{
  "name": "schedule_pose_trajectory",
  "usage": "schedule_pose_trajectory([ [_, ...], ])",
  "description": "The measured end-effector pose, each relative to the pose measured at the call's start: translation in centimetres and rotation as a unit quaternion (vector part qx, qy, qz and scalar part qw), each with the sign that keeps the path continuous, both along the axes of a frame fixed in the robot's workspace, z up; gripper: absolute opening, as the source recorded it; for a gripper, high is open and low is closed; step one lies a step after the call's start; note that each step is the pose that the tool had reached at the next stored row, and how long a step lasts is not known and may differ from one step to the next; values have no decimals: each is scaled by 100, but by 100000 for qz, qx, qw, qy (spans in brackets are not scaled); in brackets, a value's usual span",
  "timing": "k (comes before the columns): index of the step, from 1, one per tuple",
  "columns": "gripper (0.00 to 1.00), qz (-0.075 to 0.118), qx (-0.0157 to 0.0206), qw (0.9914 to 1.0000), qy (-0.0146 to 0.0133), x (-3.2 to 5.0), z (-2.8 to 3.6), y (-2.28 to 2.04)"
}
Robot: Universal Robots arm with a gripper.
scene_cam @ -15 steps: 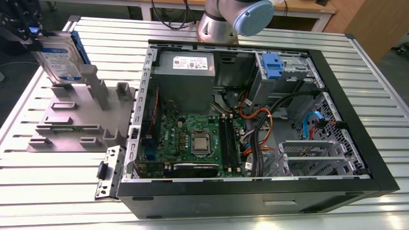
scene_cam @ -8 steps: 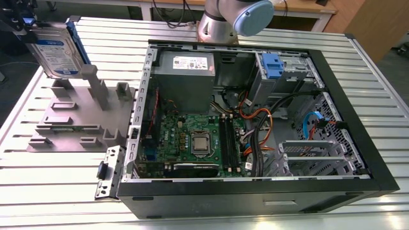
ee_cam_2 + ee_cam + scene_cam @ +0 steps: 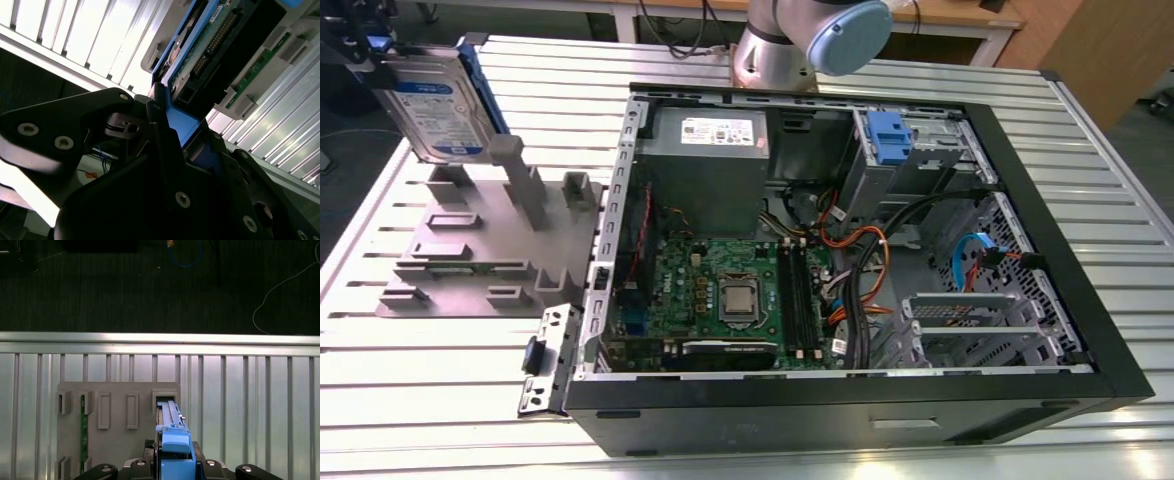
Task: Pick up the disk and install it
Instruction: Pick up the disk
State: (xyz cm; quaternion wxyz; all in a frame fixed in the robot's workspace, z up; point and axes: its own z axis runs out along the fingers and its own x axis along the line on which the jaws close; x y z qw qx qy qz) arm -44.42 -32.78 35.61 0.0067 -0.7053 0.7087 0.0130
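The disk (image 3: 443,105) hangs upright on edge over the grey fixture (image 3: 467,250), at ten o'clock from the open case (image 3: 854,412) in the exterior view. In the second wrist view my claw (image 3: 162,112) is clamped on its blue rail (image 3: 182,125). I judge the disk dense, rigid and shock-sensitive. The plastic rails look the safe hold, clear of its bare circuit board (image 3: 212,42). The case holds a power supply (image 3: 707,175), motherboard (image 3: 720,290), cables (image 3: 854,250) and, at one o'clock, a drive bay (image 3: 927,150) with a blue latch (image 3: 887,135). One fixture slot holds a green strip (image 3: 82,430). All of it sits on the slatted table (image 3: 440,400).
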Motion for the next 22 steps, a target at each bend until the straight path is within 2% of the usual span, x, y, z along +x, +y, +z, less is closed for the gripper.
schedule_pose_trajectory([
  [5,36,-1,-2,100000,1,0,32,0],
  [11,36,10,7,100000,-10,0,132,0],
  [22,36,8,0,100000,1,0,153,0],
])
